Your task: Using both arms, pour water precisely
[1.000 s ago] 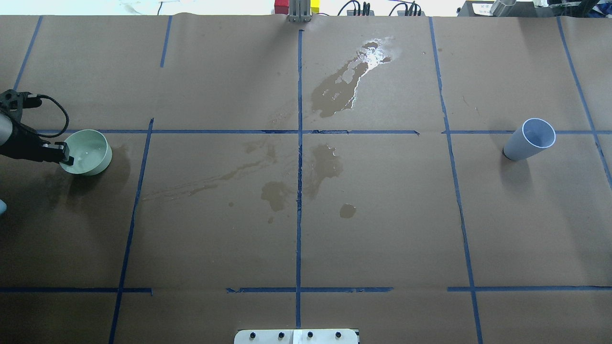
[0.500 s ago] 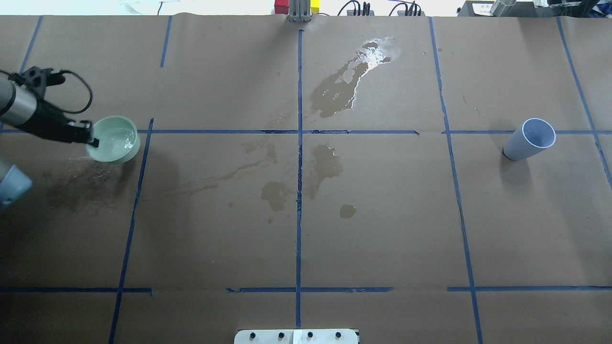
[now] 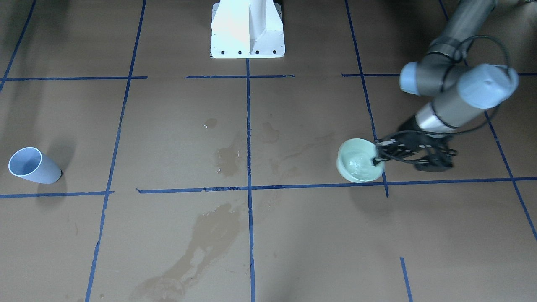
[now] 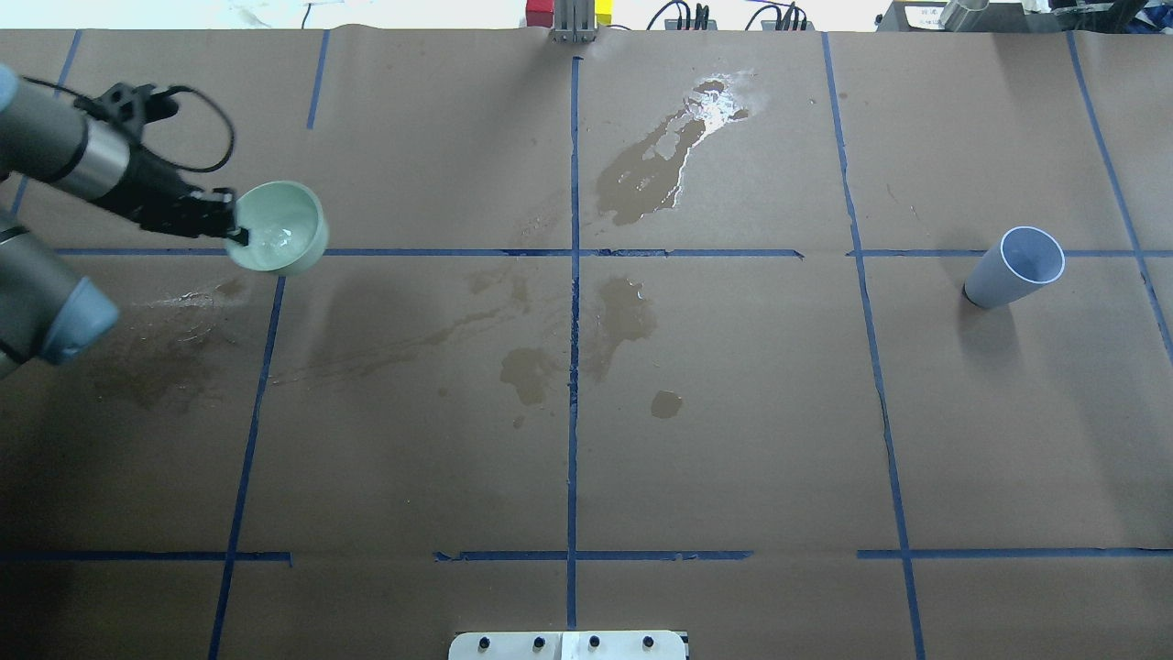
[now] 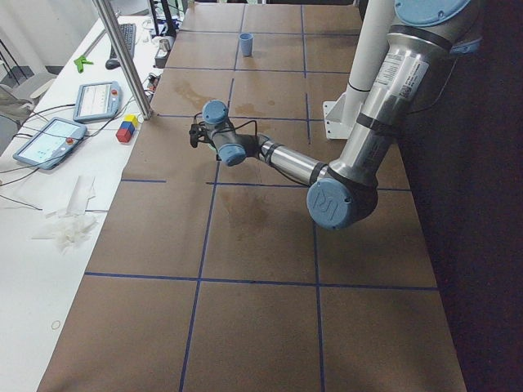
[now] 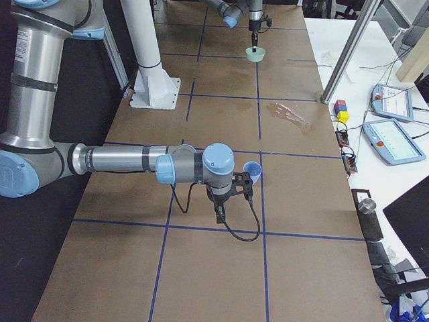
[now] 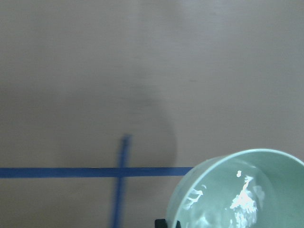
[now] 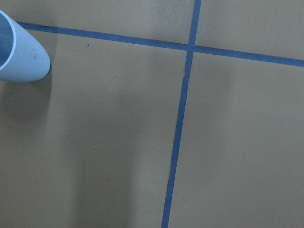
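Bowl (image 4: 279, 227) has lifted and moved inward from the worktop's left edge, left gripper (image 4: 240, 234) clamped on its rim. Rippling water (image 7: 242, 199) inside could spill if swung fast. Right gripper (image 6: 242, 182): empty; open or closed, cannot tell.

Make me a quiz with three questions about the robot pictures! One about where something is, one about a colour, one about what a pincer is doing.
1. Where is the blue cup? A) inside the bowl B) on the table, far from the bowl C) in the left pincer
2. What colour is the bowl? A) red B) pale green C) black
3. What is the left pincer doing? A) hanging open B) gripping the cup C) pinching the bowl's rim

Answers: 1 B, the cup sits alone across the table; 2 B, it looks minty from above; 3 C, it clamps the rim.
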{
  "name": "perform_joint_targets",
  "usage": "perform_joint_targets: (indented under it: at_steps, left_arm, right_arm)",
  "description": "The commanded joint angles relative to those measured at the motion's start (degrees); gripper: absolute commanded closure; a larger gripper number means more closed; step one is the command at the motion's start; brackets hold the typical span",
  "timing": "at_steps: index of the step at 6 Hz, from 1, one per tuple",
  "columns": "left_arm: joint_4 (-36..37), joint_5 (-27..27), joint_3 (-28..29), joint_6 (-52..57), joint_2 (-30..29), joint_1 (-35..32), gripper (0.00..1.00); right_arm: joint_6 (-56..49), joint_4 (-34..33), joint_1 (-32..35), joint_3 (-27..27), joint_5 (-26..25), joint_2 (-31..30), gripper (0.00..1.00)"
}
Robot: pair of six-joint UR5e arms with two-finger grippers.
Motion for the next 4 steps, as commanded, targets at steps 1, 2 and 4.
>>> perform_joint_targets:
  at_steps: [1, 2, 4]
  left_arm:
    - [8.04, 8.19, 0.26, -5.55, -8.49, 6.64, 1.0]
    - [11.6, 11.88, 0.44, -7.65, -11.85, 10.41, 1.0]
    - [11.72, 19.45, 4.54, -11.43, -16.6, 17.36, 1.0]
  right_arm:
    - [0.07, 0.0, 0.0, 0.1, 0.0, 0.01, 0.0]
    - [0.07, 0.0, 0.0, 0.1, 0.0, 0.01, 0.0]
    - [0.07, 0.0, 0.0, 0.1, 0.0, 0.01, 0.0]
